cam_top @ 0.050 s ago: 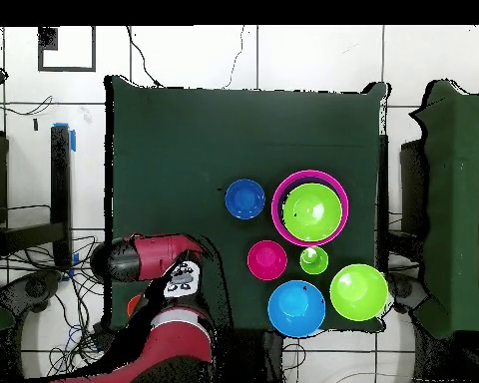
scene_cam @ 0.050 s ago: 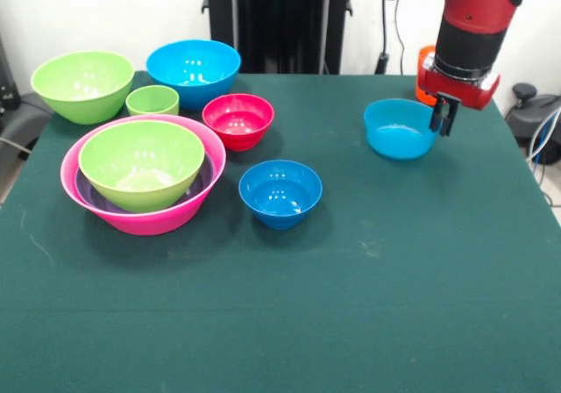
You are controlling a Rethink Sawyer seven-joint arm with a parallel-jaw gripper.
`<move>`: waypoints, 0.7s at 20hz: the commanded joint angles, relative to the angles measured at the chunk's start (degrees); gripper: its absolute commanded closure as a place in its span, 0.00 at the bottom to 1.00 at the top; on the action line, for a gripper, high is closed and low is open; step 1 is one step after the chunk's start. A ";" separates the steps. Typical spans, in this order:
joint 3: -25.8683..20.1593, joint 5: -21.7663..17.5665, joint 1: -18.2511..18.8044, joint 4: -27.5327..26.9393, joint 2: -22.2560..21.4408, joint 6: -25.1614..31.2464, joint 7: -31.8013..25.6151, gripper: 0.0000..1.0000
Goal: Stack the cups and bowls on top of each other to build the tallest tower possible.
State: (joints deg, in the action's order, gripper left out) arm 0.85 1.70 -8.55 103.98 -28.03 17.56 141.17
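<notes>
Nearest us on the green counter [scene_cam @ 0.050 s ago: 368, 323] sits the small blue bowl [scene_cam @ 0.050 s ago: 280, 193]. Beside it the pink bowl [scene_cam @ 0.050 s ago: 145, 217] holds a purple bowl, mostly hidden, and a lime-green bowl [scene_cam @ 0.050 s ago: 141, 163]. Farther back we see the teal bowl [scene_cam @ 0.050 s ago: 400, 128], its rim pinched by the gripper [scene_cam @ 0.050 s ago: 443, 117] jaws. The orange cup [scene_cam @ 0.050 s ago: 424, 64] is largely hidden behind the arm. We read no writing.

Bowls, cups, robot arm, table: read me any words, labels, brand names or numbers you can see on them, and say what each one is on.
None can be read in either view.
The bowls, such as the pink bowl and the teal bowl, show plain glossy plastic with no print.
The lime-green cup is plain too.
The arm and the table show no legible marking.
</notes>
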 commanded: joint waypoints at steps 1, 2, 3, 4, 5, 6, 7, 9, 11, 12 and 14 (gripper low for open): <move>-0.07 -0.71 -0.71 -1.55 -1.13 0.54 4.12 1.00; 0.05 -0.77 -0.68 -1.40 -1.41 0.86 3.87 1.00; 0.35 -1.06 -0.63 -1.27 -1.89 1.46 3.37 1.00; 0.51 -1.22 -0.61 -1.22 -2.20 1.80 3.09 1.00; 0.74 -1.50 -0.45 -1.06 -2.98 2.81 2.47 1.00; 0.85 -1.58 -0.40 -0.83 -3.53 3.45 2.15 1.00; 1.08 -1.78 -0.38 -0.25 -4.85 4.93 1.61 1.00; 1.47 -2.01 -0.34 0.48 -7.22 7.72 0.61 1.00; 1.68 -2.06 -0.58 1.45 -9.48 10.14 0.12 1.00; 1.70 -2.07 -0.65 1.73 -10.19 10.82 0.02 1.00; 1.61 -2.09 -0.89 2.35 -12.16 13.04 -0.36 1.00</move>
State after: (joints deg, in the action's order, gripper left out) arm 4.27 1.67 -8.97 104.13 -34.65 20.92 141.17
